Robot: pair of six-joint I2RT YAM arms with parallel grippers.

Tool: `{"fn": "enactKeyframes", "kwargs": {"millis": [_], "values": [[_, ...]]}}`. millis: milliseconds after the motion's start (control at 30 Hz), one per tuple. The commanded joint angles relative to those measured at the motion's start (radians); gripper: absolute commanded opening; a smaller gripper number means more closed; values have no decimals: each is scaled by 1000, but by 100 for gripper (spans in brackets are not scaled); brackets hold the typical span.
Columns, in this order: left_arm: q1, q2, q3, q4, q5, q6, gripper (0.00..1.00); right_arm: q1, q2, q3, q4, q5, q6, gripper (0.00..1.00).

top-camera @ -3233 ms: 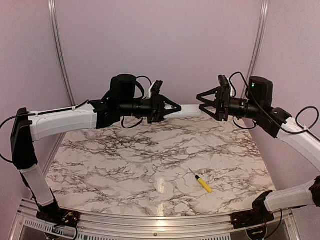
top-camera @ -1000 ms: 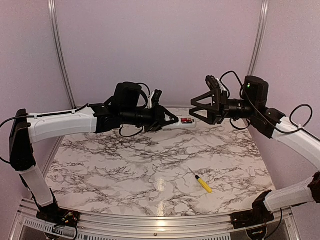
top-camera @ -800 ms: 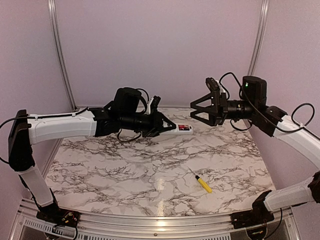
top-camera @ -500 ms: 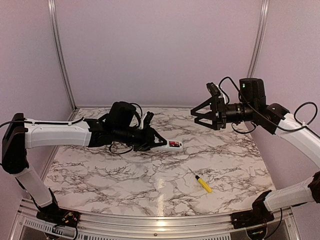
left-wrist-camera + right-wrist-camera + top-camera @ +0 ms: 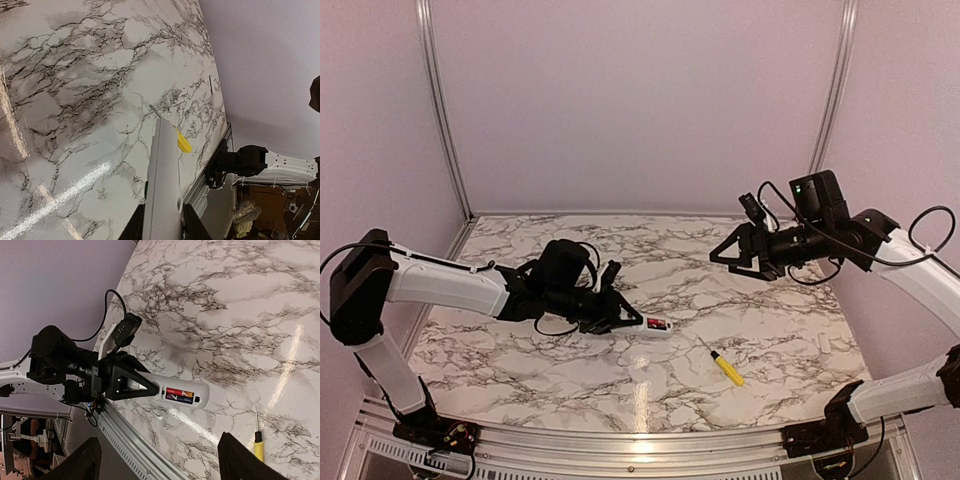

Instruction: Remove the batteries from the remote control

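My left jaws clamp one end of the remote control (image 5: 665, 327), held low, left of the screwdriver (image 5: 726, 369); batteries (image 5: 179, 394) exposed, uppermost. Right jaws gape empty, beyond the screwdriver. Risk: prying at the free end could lever it loose.

From here I see a white marble-patterned table (image 5: 790, 300) with dark veins. A yellow-handled screwdriver (image 5: 724, 365) lies flat on it, near and right of centre. The remote control (image 5: 658, 325) is low over mid-table; I can't tell if it touches.
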Motion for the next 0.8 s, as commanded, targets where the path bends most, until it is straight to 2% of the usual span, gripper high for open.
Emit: {"fn": "enactKeyframes", "kwargs": {"millis": [0, 333, 467, 667, 767], "values": [[-2, 41, -35, 93, 36, -4, 0, -4, -28, -22, -80, 76, -40, 78], [-2, 101, -71, 157, 57, -19, 2, -4, -51, -76, -80, 98, -37, 78], [-1, 104, -92, 160, 57, -14, 12, -4, -48, -87, -91, 111, -50, 78], [-2, 99, -124, 159, 42, -6, 34, -4, -48, -106, -90, 115, -54, 78], [-2, 101, -127, 151, 38, 1, 38, -4, -45, -112, -87, 116, -56, 78]]}}
